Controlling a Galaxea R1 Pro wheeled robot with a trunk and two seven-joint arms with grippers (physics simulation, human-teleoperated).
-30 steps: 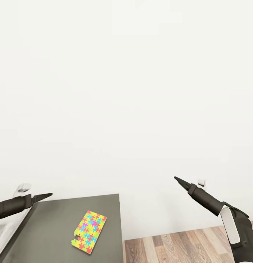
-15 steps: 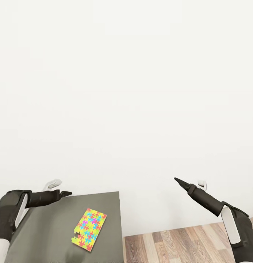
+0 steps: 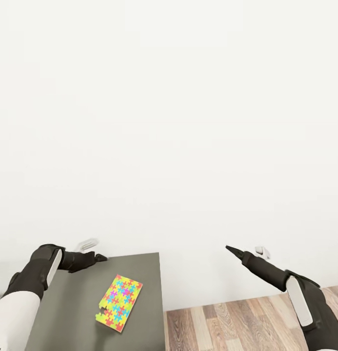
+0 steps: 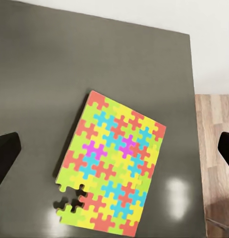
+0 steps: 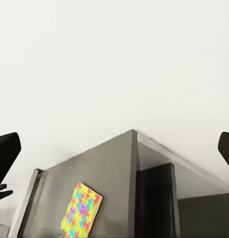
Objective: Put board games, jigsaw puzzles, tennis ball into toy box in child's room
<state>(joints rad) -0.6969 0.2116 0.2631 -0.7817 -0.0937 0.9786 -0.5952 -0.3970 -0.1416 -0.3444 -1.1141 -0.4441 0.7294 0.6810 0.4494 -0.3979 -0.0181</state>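
One jigsaw puzzle [image 3: 119, 303], a flat multicoloured sheet with a notched corner, lies on the dark-grey counter of the table [image 3: 66, 312] near its right edge. My left gripper [image 3: 100, 257] hovers over the counter's far edge, up and left of the puzzle and apart from it. In the left wrist view the puzzle [image 4: 112, 168] lies below, between the widely spread fingers [image 4: 5, 153]. My right gripper [image 3: 230, 249] hangs in the air right of the counter, over the floor; its fingers [image 5: 5, 153] stand wide apart with nothing between them. The right wrist view shows the puzzle [image 5: 81, 209] from afar.
A plain white wall [image 3: 169, 122] rises behind the counter. Wood-plank floor [image 3: 237, 326] lies to the counter's right. The counter's right side drops straight down as a dark panel [image 5: 154, 203].
My left arm has swung right along the counter's far edge, towards the puzzle. My right gripper has dropped slightly and shifted left. The puzzle has not moved.
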